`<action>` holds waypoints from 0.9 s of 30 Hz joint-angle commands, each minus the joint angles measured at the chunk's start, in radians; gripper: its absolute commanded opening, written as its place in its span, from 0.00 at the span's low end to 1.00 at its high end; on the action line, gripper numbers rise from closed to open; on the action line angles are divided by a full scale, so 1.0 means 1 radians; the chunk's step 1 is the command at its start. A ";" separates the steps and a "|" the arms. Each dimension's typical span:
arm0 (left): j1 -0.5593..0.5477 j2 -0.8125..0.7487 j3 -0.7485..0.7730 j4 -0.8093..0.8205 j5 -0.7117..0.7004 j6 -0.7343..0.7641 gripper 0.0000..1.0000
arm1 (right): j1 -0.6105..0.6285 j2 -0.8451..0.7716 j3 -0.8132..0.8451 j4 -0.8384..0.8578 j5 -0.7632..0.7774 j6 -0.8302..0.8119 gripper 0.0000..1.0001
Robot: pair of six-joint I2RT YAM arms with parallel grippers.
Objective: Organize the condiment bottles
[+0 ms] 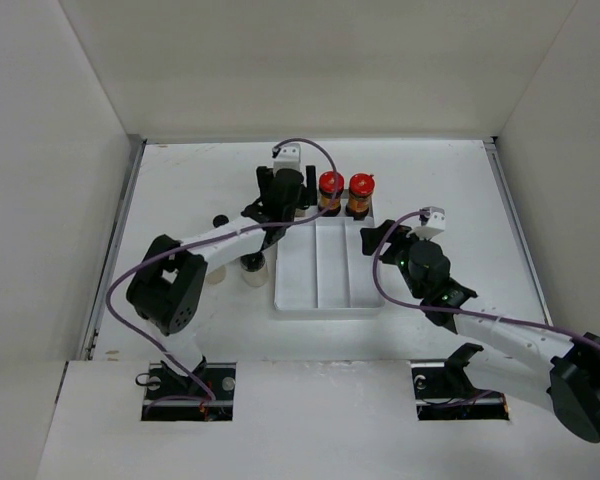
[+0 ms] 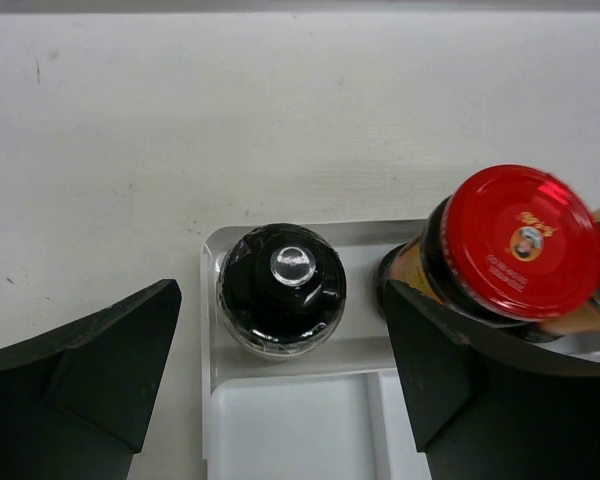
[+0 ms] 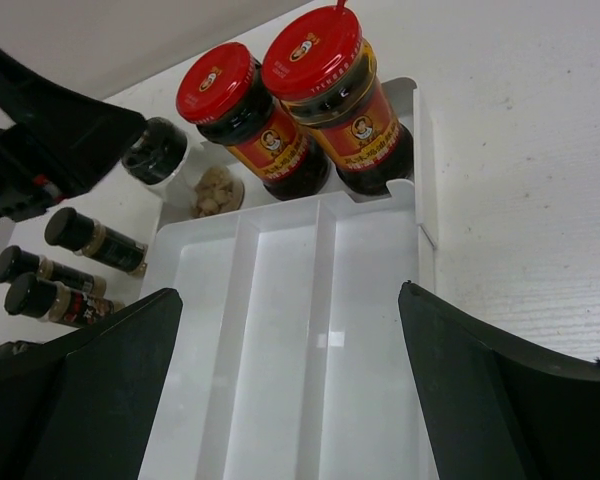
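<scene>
Black-capped jar [image 2: 282, 288] stands free inside left gripper [image 2: 282, 292], jaws spread; lift straight up, since red-capped jar [image 2: 515, 245] crowds one finger.

the table [image 1: 180, 180] was plain white, and so was the divided tray [image 3: 290, 330]. the left red-capped jar [image 3: 250, 130] and the right red-capped jar [image 3: 345, 100] had glossy red lids with a small gold emblem, red labels with yellow print and a tiny portrait, and dark brown contents. the black-capped jar [image 2: 281, 280] had a shiny black lid with a clear dome at its centre. the slim bottles [image 3: 95, 242] had black caps and speckled tan and brown contents. the left arm [image 1: 220, 240] and right arm [image 1: 510, 335] were white with black joints, the jaws matt black, the cables [image 1: 320, 150] purple.
</scene>
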 commanded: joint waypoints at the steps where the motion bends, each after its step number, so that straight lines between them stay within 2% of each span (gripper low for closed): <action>1: -0.015 -0.183 -0.029 0.109 -0.017 0.007 0.82 | 0.008 -0.023 -0.006 0.058 0.005 0.002 0.97; 5: -0.025 -0.353 -0.133 0.080 -0.025 -0.002 0.74 | 0.009 -0.019 -0.003 0.058 0.005 -0.001 0.96; 8: -0.044 -0.492 -0.230 -0.004 -0.065 -0.017 0.71 | 0.009 -0.017 -0.005 0.058 0.005 0.001 0.96; 15: -0.140 -0.798 -0.379 -0.441 -0.155 -0.099 0.76 | 0.009 0.018 0.007 0.058 0.004 -0.003 0.99; 17: -0.169 -0.855 -0.414 -0.511 -0.151 -0.128 0.78 | 0.009 0.024 0.010 0.058 0.005 -0.003 1.00; 21: -0.219 -0.907 -0.495 -0.517 -0.143 -0.148 0.79 | 0.009 0.030 0.012 0.058 0.005 -0.004 1.00; 27: -0.209 -0.812 -0.557 -0.430 -0.143 -0.151 0.79 | 0.009 0.035 0.014 0.058 0.005 -0.006 1.00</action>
